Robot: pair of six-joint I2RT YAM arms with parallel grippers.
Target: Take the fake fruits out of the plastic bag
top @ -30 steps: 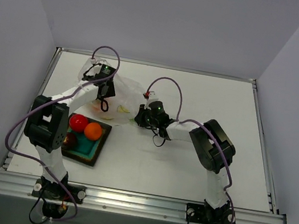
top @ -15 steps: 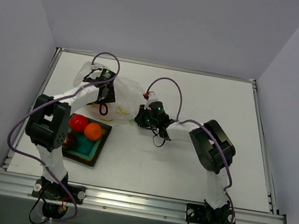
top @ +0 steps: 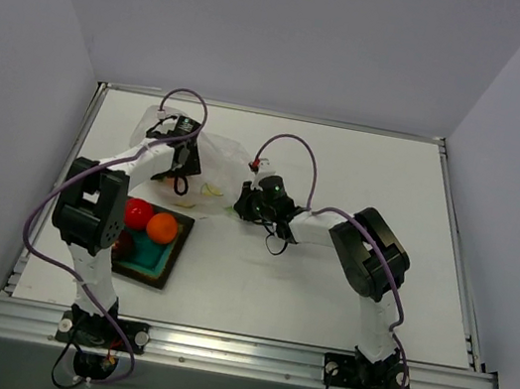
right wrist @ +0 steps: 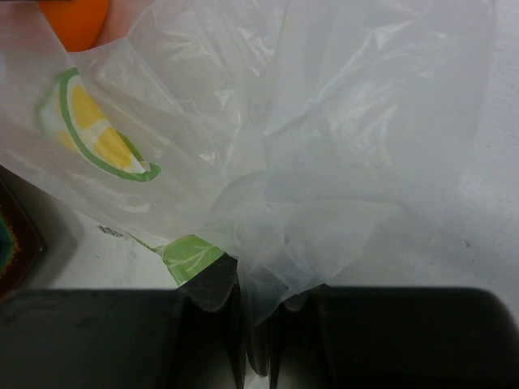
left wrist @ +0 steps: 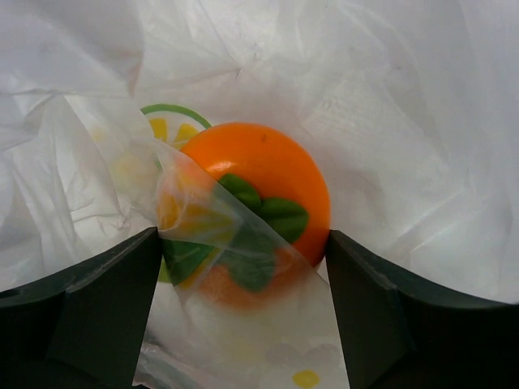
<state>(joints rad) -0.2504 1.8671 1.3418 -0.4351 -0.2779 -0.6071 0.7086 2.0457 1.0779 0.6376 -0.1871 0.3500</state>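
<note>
The plastic bag (top: 225,163) lies crumpled at the back left of the table. My left gripper (top: 183,173) reaches into it. In the left wrist view the open gripper (left wrist: 243,267) straddles an orange fruit with a green calyx (left wrist: 268,170), which a fold of bag film (left wrist: 365,97) partly covers. My right gripper (top: 238,203) is shut on the bag's right edge; the film (right wrist: 324,121) bunches between its jaws (right wrist: 258,324). That fruit also shows through the film in the right wrist view (right wrist: 77,16). A red fruit (top: 139,214), an orange fruit (top: 162,228) and a maroon fruit (top: 122,243) lie in the teal dish (top: 151,254).
The teal dish sits just in front of the bag, beside the left arm's elbow. The dish's dark rim (right wrist: 16,243) shows at the left of the right wrist view. Grey walls close the table at back and sides.
My left arm has shifted slightly and pushed deeper into the bag, whose left part now bulges out more. The right gripper has kept its hold and not moved.
</note>
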